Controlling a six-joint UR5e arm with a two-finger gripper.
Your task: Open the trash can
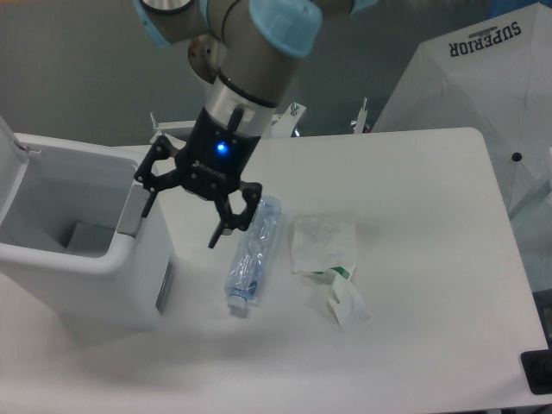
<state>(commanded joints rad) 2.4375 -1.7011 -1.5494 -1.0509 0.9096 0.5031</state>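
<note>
Beyond the tabletop (431, 259) you can read "SUPERIOR" on the white cover (483, 86), while your tool (183, 213) hangs spread apart beside the open trash can (78, 250).

You face a white table (431, 259). On it sit the open trash can (95, 259), a clear plastic bottle (250, 259), and crumpled white packaging (328, 250).
</note>
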